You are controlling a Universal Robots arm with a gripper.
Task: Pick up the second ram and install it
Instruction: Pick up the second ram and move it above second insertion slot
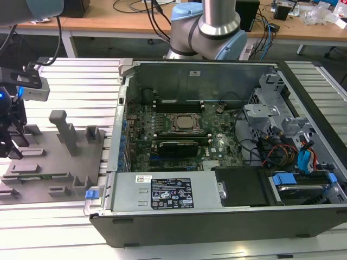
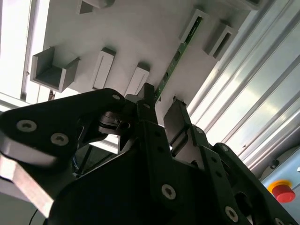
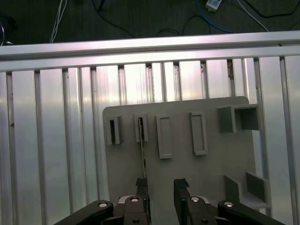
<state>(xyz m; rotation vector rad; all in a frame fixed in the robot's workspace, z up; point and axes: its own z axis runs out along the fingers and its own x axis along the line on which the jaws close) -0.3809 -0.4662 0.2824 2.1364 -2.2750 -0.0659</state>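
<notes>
The pincer point(image 3: 161, 185) hangs released over the grey holder plate point(image 3: 211, 164), which lies on the slatted surface point(image 3: 47, 140) at nine o'clock of the computer case point(image 1: 217, 222) in the exterior view. The ram point(image 3: 142, 150) stands on edge in that plate, in line with one finger point(image 3: 143, 186) rather than between both, so a sound grasp probably needs centring first. Counted: one ram, one plate, two fingers.

One ram point(image 3: 142, 154) stands in the fixture plate point(image 3: 187, 171) on the slatted table point(image 3: 47, 140) — computer case point(image 1: 217, 230) beside (exterior view's right)
</notes>
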